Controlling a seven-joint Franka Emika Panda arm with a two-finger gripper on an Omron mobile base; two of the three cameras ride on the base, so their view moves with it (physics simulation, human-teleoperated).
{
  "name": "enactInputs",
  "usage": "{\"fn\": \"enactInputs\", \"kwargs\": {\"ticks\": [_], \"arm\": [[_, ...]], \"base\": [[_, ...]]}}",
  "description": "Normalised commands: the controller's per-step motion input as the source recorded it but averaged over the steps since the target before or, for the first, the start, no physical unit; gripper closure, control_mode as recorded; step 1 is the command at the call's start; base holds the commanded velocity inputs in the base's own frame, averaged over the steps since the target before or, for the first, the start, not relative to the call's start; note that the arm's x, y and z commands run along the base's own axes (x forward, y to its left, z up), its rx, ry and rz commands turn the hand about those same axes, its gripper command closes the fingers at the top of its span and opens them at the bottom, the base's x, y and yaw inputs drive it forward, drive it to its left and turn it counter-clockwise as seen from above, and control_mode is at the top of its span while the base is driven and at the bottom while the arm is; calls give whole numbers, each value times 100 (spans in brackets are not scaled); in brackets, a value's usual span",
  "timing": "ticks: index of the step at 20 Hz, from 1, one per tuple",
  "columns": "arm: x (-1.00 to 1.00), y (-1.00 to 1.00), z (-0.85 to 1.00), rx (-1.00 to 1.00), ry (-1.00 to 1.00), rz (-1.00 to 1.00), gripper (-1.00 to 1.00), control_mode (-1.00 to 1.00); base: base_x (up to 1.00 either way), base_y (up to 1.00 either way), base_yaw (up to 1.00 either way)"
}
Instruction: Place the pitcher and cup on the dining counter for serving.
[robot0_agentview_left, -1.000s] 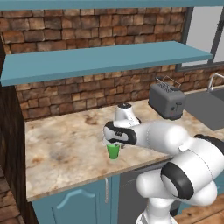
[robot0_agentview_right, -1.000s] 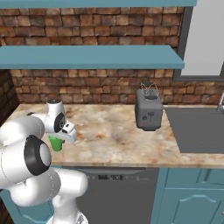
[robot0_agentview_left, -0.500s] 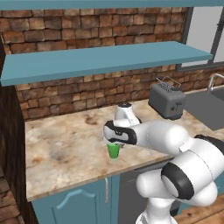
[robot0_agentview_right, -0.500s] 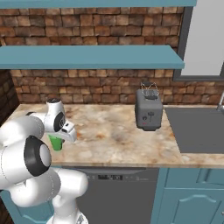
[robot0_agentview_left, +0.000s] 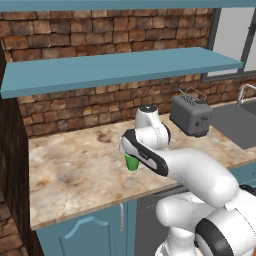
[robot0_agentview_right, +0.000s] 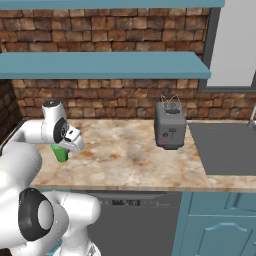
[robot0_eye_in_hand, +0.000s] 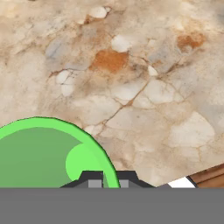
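Observation:
The small green cup (robot0_agentview_left: 132, 163) (robot0_agentview_right: 60, 153) is at the wall counter (robot0_agentview_left: 75, 172), near its front edge. My gripper (robot0_agentview_left: 129, 154) (robot0_agentview_right: 67, 146) comes down on it from above and is shut on its rim. In the hand view the cup (robot0_eye_in_hand: 39, 153) lies at the lower left, and its green rim runs between my two dark fingertips (robot0_eye_in_hand: 92, 178). I cannot tell whether its base still touches the stone. The pitcher and the dining counter are out of view.
A grey toaster (robot0_agentview_left: 192, 117) (robot0_agentview_right: 170, 125) stands on the counter to the right, with a sink (robot0_agentview_right: 225, 147) beyond it. A teal shelf (robot0_agentview_left: 120, 67) runs along the brick wall above. Bare marbled stone (robot0_eye_in_hand: 144, 83) lies around the cup.
The jaws have closed the last bit onto the cup's rim. The hand and cup sit slightly higher in both base views than before.

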Motion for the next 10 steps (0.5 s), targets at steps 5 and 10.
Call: {"fn": "enactInputs", "kwargs": {"ticks": [5,10], "arm": [[-38,-3,64,0,-15,0,100,-100],[-23,0,45,0,-10,0,100,-100]], "base": [[0,0,0],[0,0,0]]}}
